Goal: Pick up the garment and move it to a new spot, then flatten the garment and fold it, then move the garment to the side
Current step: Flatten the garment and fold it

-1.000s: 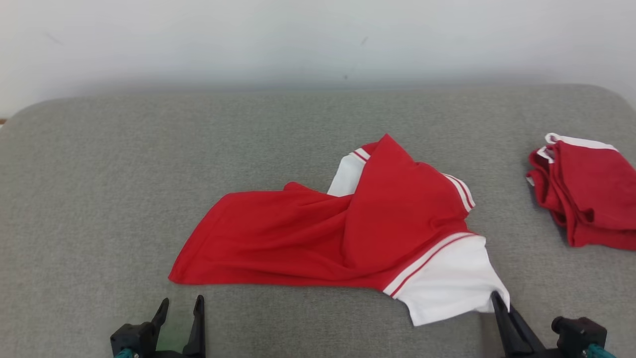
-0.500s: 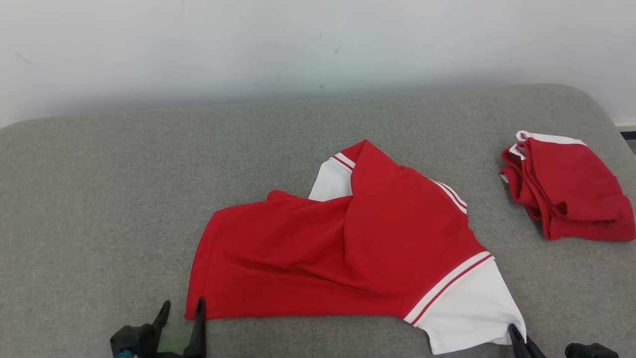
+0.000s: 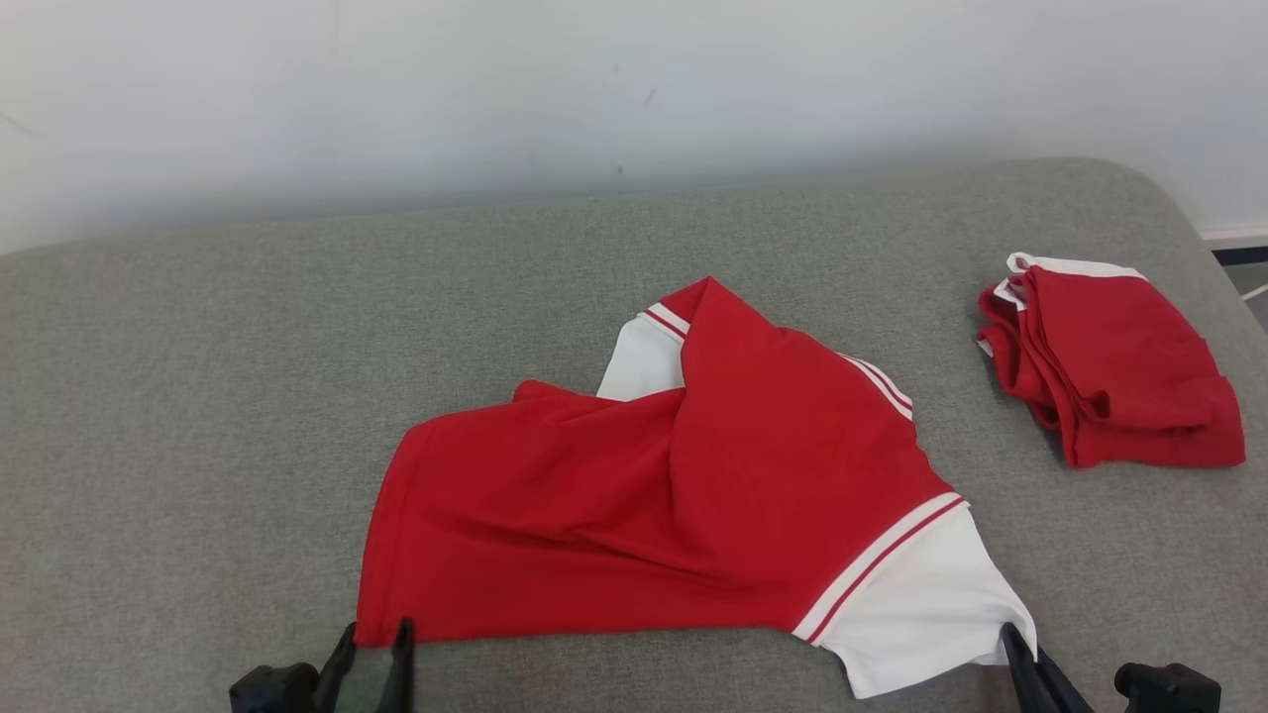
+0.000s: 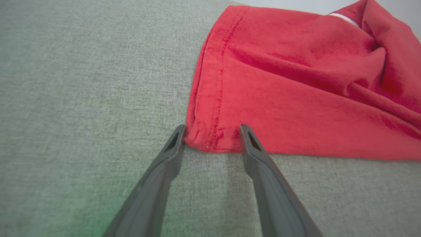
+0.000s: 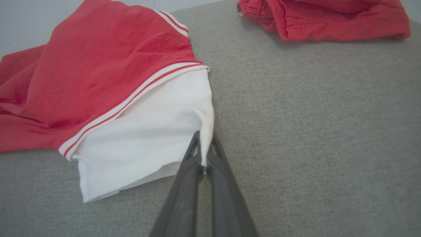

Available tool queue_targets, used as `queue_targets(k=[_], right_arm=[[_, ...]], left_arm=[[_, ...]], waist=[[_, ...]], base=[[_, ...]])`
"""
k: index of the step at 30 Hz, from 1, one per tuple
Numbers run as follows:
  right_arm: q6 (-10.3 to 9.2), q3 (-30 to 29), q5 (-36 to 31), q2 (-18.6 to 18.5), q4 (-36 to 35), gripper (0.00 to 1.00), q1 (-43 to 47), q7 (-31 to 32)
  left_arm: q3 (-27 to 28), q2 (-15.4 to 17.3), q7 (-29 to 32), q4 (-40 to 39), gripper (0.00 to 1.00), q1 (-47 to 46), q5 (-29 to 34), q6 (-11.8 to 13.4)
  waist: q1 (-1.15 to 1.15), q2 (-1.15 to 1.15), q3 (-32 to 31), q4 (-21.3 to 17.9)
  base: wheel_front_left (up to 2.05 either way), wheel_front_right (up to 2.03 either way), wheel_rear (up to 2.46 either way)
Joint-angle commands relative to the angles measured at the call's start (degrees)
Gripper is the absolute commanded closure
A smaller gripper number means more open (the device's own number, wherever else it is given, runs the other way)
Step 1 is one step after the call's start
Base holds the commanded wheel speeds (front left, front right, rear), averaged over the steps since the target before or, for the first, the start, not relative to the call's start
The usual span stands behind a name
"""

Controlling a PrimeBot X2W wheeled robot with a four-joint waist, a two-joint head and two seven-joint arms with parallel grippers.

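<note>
On the grey cushion (image 3: pixel 198 396), the garment (image 3: pixel 555 515) lies rumpled (red, white-trimmed).

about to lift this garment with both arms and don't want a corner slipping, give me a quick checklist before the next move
1. right gripper shut on the white sleeve edge of the garment: ok
2. left gripper straddling the red hem corner: ok
3. left gripper closed on that corner: not ok, jaws stand open
4. both fabric layers caught between its fingers: cannot tell
5. garment lying flat: not ok, bunched and folded over itself
6. folded red pile apart from the garment: ok
</note>
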Motion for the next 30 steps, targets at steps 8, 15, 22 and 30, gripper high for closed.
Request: queue_targets(k=[8, 15, 22, 30], right_arm=[[0.01, -0.43, -0.57, 0.26, -1.09, 1.0, -1.01, -0.01], [0.01, -1.79, -1.42, 1.49, -3.78, 1.0, -1.43, -0.01], [0.01, -4.15, -4.29, 2.7, -9.48, 1.0, -3.94, -0.01], [0.01, -4.8, -6.15, 2.71, -12.75, 1.0, -15.28, -0.01]], left_arm=[[0.22, 0.05, 0.0, 0.78, 1.0, -0.33, 0.19, -0.8], [1.92, 0.07, -0.04, -3.78, 1.0, 0.92, 0.91, -0.82], [2.3, 0.06, -0.04, -8.37, 1.0, -1.01, 1.07, -0.75], [3.51, 1.63, -0.04, -9.44, 1.0, -10.59, 6.4, -2.78]], waist=[[0.0, 0.0, 0.48, -0.67], [0.0, 0.0, 0.11, 0.32], [0.0, 0.0, -1.83, 2.27], [0.0, 0.0, -4.44, 4.76]], base=[[0.0, 0.0, 0.0], [0.0, 0.0, 0.0], [0.0, 0.0, 0.0], [0.0, 0.0, 0.0]])
